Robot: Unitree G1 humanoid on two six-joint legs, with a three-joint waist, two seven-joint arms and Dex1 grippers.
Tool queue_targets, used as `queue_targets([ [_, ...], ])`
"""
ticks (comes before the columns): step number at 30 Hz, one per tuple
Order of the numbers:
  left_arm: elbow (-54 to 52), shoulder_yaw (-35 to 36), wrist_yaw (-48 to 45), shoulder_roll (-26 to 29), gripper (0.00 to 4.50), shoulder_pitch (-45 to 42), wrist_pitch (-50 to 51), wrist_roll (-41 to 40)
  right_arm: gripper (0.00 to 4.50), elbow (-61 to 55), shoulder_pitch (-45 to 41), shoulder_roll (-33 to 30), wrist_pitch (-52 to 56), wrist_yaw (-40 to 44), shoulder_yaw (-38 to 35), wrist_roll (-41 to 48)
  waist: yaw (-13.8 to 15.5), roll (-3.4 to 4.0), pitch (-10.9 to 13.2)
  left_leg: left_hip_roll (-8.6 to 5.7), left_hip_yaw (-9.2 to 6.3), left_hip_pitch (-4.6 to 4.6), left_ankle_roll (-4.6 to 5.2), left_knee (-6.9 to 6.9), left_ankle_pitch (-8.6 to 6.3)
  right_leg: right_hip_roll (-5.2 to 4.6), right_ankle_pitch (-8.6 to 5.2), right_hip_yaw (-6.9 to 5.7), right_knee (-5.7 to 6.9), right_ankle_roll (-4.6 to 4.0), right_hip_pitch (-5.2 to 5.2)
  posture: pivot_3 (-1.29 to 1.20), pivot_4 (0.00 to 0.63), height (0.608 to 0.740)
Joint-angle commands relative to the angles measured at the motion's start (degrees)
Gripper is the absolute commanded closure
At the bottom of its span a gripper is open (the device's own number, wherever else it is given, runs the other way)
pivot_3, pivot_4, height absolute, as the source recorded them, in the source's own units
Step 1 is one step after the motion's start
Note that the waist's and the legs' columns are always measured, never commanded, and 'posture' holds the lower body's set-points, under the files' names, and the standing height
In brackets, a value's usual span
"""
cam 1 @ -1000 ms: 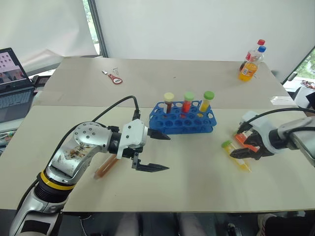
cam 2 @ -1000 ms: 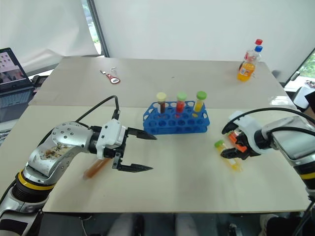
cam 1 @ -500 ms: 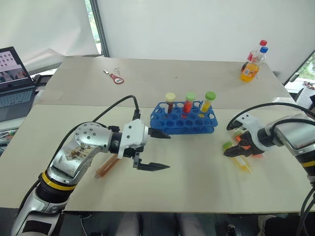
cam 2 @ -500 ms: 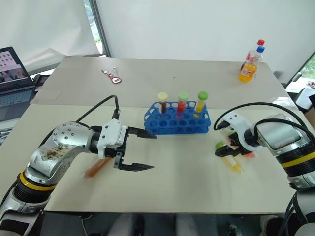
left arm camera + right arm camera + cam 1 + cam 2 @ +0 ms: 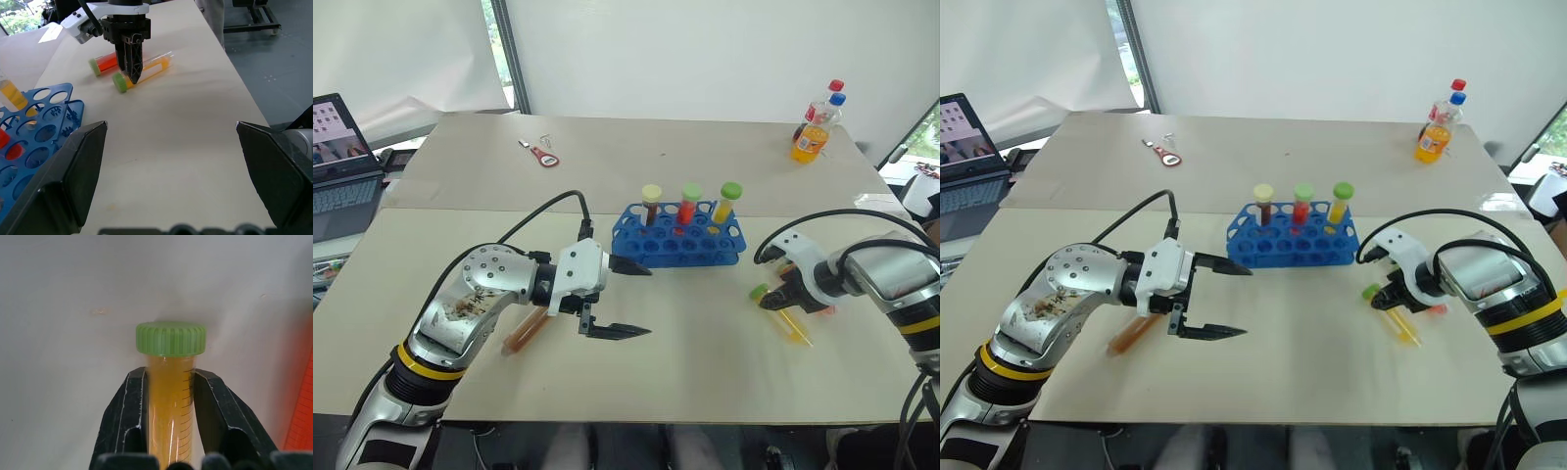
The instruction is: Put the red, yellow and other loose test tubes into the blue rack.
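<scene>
1. Pale matte table [image 5: 705, 382], white backdrop behind.
2. Right gripper [image 5: 168, 396]: black ribbed fingers pinching the clear yellow tube [image 5: 169, 406] just below its ridged green cap; a second ago they stood spread above it. Tube lies at right of the head view.
3. Red tube [image 5: 108, 62] lies beside it.
4. Left gripper [image 5: 628, 299]: pointed fingers spread wide, unmoved, lower centre.
5. Brown tube [image 5: 524, 333] beneath that arm.
6. Blue rack [image 5: 677, 247], round holes, centre, holding three capped tubes.
</scene>
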Motion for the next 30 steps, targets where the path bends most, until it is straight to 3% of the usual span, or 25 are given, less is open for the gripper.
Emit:
queue_targets([
  [1,-0.62,0.44,-0.41,0.39,0.0,0.04,-1.56,0.33,3.57,-1.05,0.34,-0.6,0.63,-0.2,-0.61,0.16,0.0,0.0,0.0,0.0,-0.01,0.0,0.0,0.0,0.0,0.0,0.0,0.0,0.0,0.0,0.0,0.0,0.15,0.74],
  [5,0.15,1.52,-0.9,0.94,0.0,-0.06,-1.14,0.02,3.57,-2.8,-1.16,-0.45,2.41,0.0,-4.75,2.33,-0.03,0.0,0.0,0.0,-0.02,0.0,0.0,0.0,0.0,0.0,0.0,-0.01,0.0,0.0,0.0,0.0,0.15,0.74],
  [10,0.59,5.55,1.69,0.73,0.0,-0.05,4.47,-4.65,3.57,-12.26,-0.28,-1.04,3.47,0.0,-17.36,7.94,-0.04,0.01,0.01,0.02,-0.21,-0.04,0.0,-0.02,0.0,0.0,0.0,-0.04,0.02,0.0,-0.05,0.0,0.15,0.74],
  [14,0.33,9.43,2.56,1.69,0.0,0.62,9.64,-9.67,3.57,-18.39,-0.79,6.96,4.89,-6.63,-31.77,9.4,-0.2,0.0,0.01,0.04,-0.46,-0.02,0.0,-0.02,0.0,0.01,0.0,-0.12,0.01,0.0,0.01,0.0,0.15,0.74],
  [17,0.48,11.23,3.47,1.56,0.0,0.49,10.36,-10.91,3.57,-23.95,3.03,12.47,-3.68,-13.05,-37.15,6.87,-0.07,0.0,0.01,0.03,-0.52,-0.03,0.0,-0.03,0.0,0.01,0.0,-0.2,0.04,0.0,0.02,0.0,0.15,0.74],
  [20,0.17,11.13,3.63,1.54,0.0,0.74,8.71,-9.87,3.57,-27.2,8.4,24.94,-17.39,-19.78,-43.98,6.38,0.11,-0.07,-0.04,0.02,-0.51,-0.07,-0.01,0.0,0.01,-0.01,0.0,-0.33,0.03,-0.01,0.08,0.0,0.15,0.74],
  [26,-0.37,9.67,4.13,0.39,0.0,0.91,6.98,-8.85,3.57,-24.77,18.32,35.14,-43.52,-27.51,-40.94,-1.67,0.22,-0.04,-0.02,-0.04,-0.29,-0.12,-0.05,-0.02,0.03,-0.08,0.01,-0.36,0.03,-0.01,0.04,0.0,0.15,0.74],
  [30,-0.46,8.96,5.1,-1.05,0.0,0.04,7.51,-8.77,3.57,-19.35,19.52,38.57,-53.07,-30.32,-38.87,-4.58,-0.19,-0.03,-0.02,-0.02,-0.3,-0.04,-0.14,-0.03,0.08,-0.03,0.01,-0.35,0.08,-0.03,0.06,0.0,0.15,0.74],
])
